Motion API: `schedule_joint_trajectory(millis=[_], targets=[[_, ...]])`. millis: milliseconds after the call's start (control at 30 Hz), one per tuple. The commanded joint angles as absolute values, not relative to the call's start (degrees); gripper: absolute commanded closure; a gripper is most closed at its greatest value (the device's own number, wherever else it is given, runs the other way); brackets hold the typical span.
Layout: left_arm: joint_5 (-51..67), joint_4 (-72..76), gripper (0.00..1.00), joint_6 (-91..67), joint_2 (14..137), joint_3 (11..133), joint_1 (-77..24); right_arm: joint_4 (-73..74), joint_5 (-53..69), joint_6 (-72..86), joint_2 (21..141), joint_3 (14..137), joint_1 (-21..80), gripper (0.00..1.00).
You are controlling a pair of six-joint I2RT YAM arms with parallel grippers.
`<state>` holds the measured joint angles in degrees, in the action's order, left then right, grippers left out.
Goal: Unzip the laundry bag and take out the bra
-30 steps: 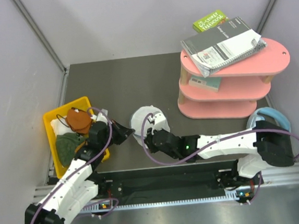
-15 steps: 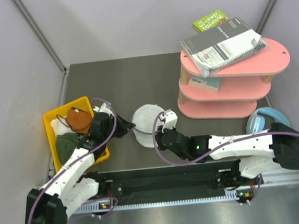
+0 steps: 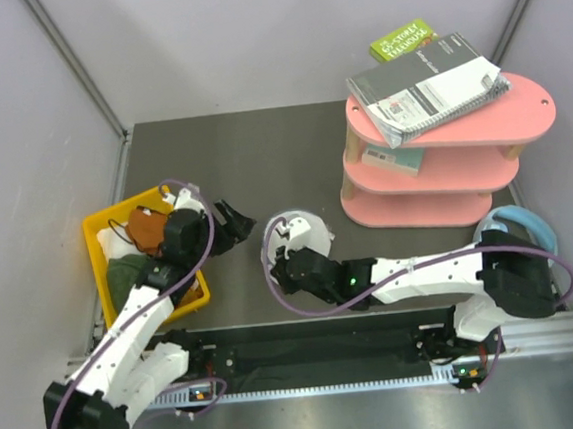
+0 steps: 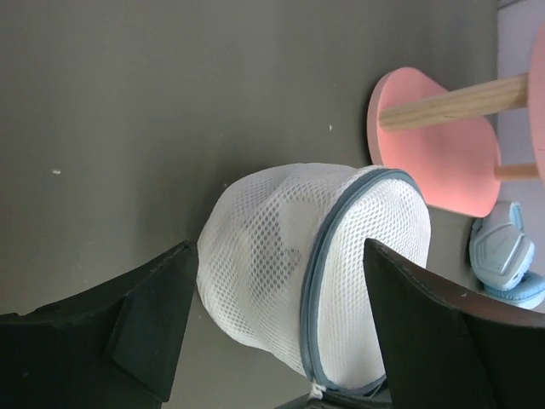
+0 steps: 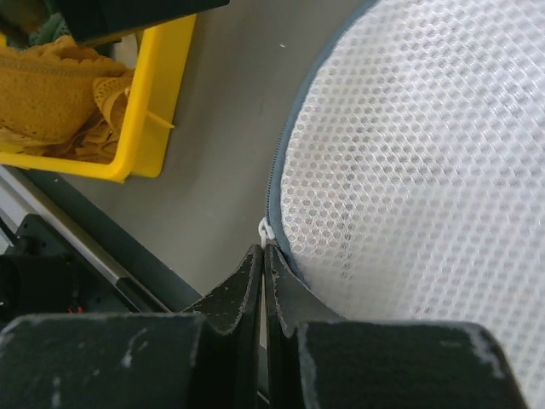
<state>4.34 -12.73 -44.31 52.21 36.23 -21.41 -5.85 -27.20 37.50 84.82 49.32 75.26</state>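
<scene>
The white round mesh laundry bag stands on the dark grey table, roughly midway between the yellow plastic bin on the left and the pink three-tier shelf on the right. It touches neither. Its thin grey-blue zipper line runs round the rim and looks closed along the stretch in view. Through the mesh only a faint grey shape shows; what it is cannot be told.

The left gripper hangs just left of the bag, close beside the bin's right wall. Its jaws are spread wide, and in the left wrist view the bag sits beyond and between the two fingers, with a sliver of table showing only at its left side.

The right gripper has its jaws pressed together, tips at the bag's near-left rim, right against the zipper and a small white pull tab. Whether the tab is pinched cannot be told.

Bare table stretches behind the bag to the far wall. The gap to the shelf's base is narrower. Pale blue headphones lie at the right edge, well apart from the bag.
</scene>
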Motion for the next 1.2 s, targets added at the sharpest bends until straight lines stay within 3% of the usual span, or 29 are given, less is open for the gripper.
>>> schedule_joint_trajectory(millis=[0, 167, 400, 533, 633, 667, 733, 1167], targets=[[3.5, -16.7, 0.19, -45.17, 43.96, 31.04, -21.18, -9.75, -24.09, 37.62, 87.53, 54.4, 76.2, 1.0], [11.24, -10.56, 0.25, -52.02, 39.2, 23.65, -21.18, -9.76, -23.47, 37.27, 89.3, 56.16, 76.29, 1.0], [18.19, -1.07, 0.36, -56.07, 43.32, 20.39, -21.18, -9.14, -23.73, 37.44, 89.12, 55.9, 76.38, 1.0], [19.86, 4.73, 0.51, -58.35, 45.0, 18.81, -21.18, -8.88, -23.82, 37.53, 89.21, 55.99, 76.46, 1.0], [19.78, 5.45, 0.76, -59.24, 45.0, 18.54, -21.18, -8.7, -23.99, 37.62, 88.86, 55.81, 76.47, 1.0], [19.51, 5.19, 0.9, -59.33, 44.91, 18.54, -21.18, -8.61, -24.17, 37.53, 88.86, 55.72, 76.55, 1.0], [18.37, 4.49, 1.0, -59.15, 44.21, 18.89, -21.18, -8.7, -24.26, 37.53, 88.6, 55.46, 76.46, 1.0], [12.57, 0.18, 1.0, -56.43, 44.3, 22.06, -21.09, -7.56, -25.57, 38.23, 86.66, 53.18, 76.47, 1.0]])
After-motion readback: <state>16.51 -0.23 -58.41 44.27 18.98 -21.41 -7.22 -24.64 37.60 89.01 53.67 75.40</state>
